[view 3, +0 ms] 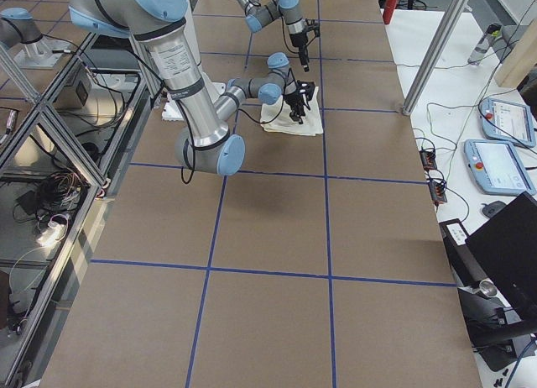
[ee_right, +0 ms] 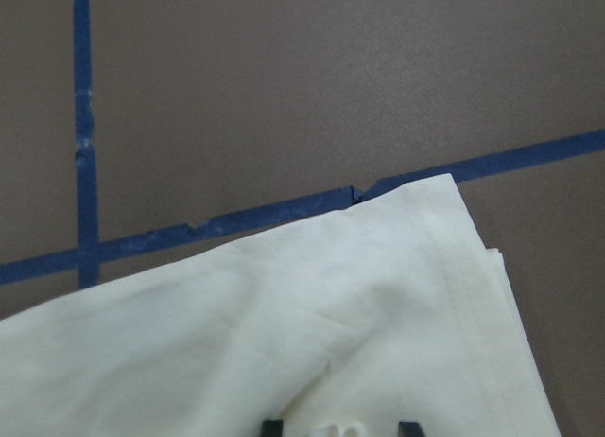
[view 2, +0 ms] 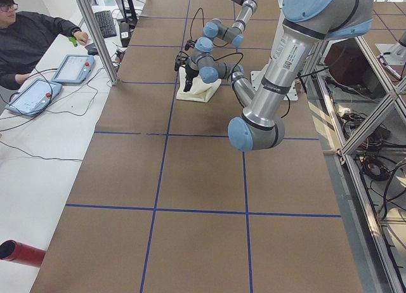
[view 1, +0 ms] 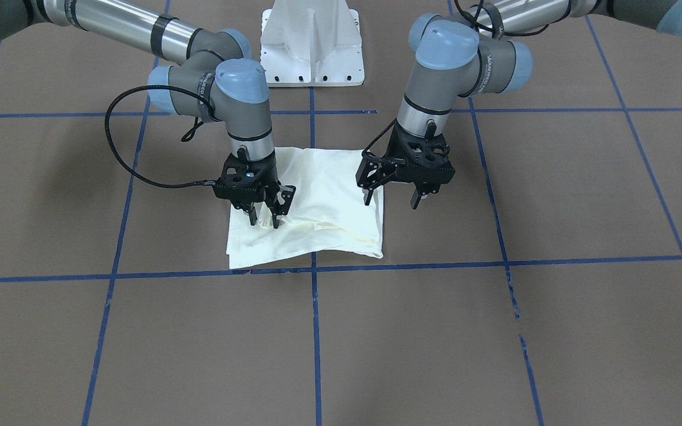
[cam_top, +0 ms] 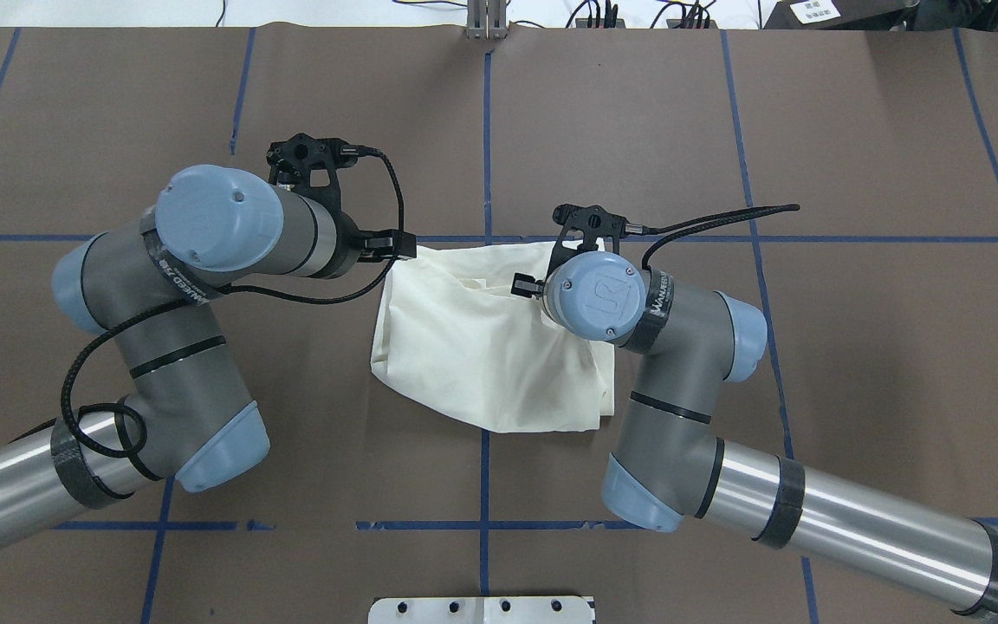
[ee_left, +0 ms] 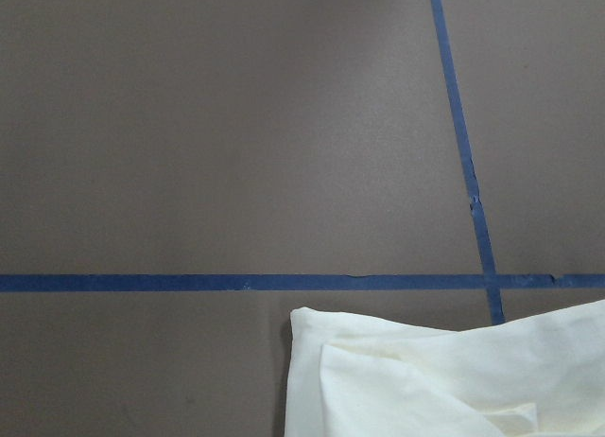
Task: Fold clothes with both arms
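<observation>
Cream long-sleeved shirt (view 1: 323,189) is folded into a rough square bundle, plain side up, no print visible. It lies on the brown paper-covered counter (view 1: 495,331), directly under the right fingers (view 1: 277,214) and partly under the left fingers (view 1: 415,200).

Right fingers: pointing down, tips on the fabric close to the bundle's operator-side corner. Drawn in on a small raised pucker of cloth; right wrist view shows that pucker between the two tips. Reads as closing on the shirt.

Left fingers: spread wide, released, nothing between them. They hang over the opposite side edge of the bundle. One tip is above the shirt's edge, the other out past it over bare counter. The inner tip doesn't touch cloth. Left wrist view shows no tips, only a shirt corner and tape.

Blue tape grid lines (view 1: 315,331): one crosses just beyond the shirt on the operator side of both sets of fingers. White metal pedestal base (view 1: 312,41) stands well behind the fingers, between the two arms.
</observation>
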Robot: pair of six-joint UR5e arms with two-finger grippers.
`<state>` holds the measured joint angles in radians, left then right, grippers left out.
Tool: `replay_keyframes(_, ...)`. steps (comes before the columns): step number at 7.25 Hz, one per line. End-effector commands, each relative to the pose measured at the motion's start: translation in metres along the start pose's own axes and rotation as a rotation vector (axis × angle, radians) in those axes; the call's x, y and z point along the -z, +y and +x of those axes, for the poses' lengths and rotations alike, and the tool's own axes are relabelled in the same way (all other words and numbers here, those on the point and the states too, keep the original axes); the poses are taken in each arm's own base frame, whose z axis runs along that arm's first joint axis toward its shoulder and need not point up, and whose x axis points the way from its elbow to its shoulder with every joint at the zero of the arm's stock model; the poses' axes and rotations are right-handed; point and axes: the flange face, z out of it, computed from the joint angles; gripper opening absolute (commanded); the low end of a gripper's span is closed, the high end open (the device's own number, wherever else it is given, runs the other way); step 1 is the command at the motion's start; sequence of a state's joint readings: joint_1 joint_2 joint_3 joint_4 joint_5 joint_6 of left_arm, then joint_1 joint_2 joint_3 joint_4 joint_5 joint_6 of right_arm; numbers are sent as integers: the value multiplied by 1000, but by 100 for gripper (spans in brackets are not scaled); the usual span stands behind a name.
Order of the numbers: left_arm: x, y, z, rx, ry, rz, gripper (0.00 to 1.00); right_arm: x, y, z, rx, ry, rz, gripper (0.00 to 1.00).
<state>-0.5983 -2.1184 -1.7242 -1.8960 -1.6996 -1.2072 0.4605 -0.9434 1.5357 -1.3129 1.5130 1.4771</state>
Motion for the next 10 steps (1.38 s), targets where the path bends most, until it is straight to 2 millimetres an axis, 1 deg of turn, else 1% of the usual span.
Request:
replay_keyframes(1,0,0,0,0,0,0,100,-1,2,-1,2,0,-1,0)
replay_keyframes(2,0,0,0,0,0,0,100,0,1,-2,1,-1,1,0)
replay_keyframes(3,0,0,0,0,0,0,100,1,-8,0,-5,0,10,0)
replay_keyframes(5,0,0,0,0,0,0,100,-1,-43,14,-37,45,42,0)
replay_keyframes(6,0,0,0,0,0,0,100,-1,-53,18,-42,86,48,0)
replay_keyframes(8,0,1,1,-1,2,-1,100,-3,-56,19,-42,92,50,0)
replay_keyframes(9,0,2,1,0,2,-2,100,-2,-58,16,-20,88,54,99)
replay_keyframes(10,1,5,5,-6,24,-1,100,14,-88,9,-23,66,68,100)
